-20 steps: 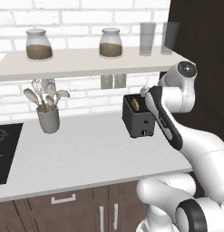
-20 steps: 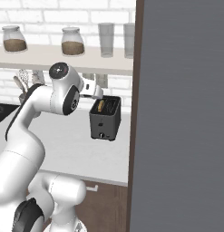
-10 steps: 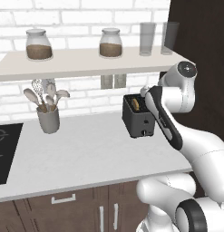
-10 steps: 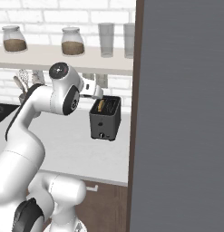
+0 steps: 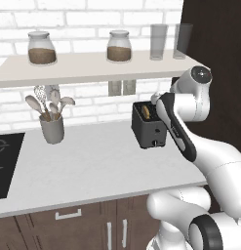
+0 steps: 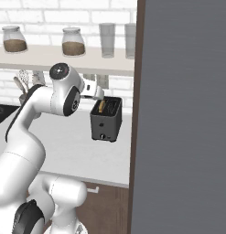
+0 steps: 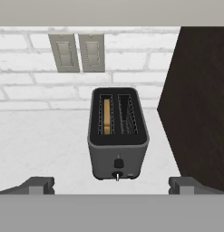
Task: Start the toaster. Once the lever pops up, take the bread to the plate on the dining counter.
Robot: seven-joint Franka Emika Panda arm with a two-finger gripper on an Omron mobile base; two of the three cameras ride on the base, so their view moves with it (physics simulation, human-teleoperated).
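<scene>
The dark toaster (image 7: 118, 136) (image 5: 149, 128) (image 6: 106, 120) stands on the pale worktop against the brick wall. A tan slice of bread (image 7: 106, 115) (image 5: 147, 112) (image 6: 102, 106) sits low in its left slot; the other slot is empty. On the narrow front face a dark lever (image 7: 117, 163) sits just above a small pale knob (image 7: 117, 175). My gripper (image 7: 113, 186) hovers above and in front of the toaster, open, with its fingertips (image 7: 41, 185) wide apart and nothing between them. The plate and the dining counter are out of view.
A tall dark cabinet side (image 7: 199, 104) (image 6: 183, 114) rises close to the toaster's right. A shelf (image 5: 92, 66) with jars and glasses hangs above. A grey utensil holder (image 5: 52, 129) and a black cooktop (image 5: 5, 161) lie to the left, with bare worktop (image 5: 92, 166) between.
</scene>
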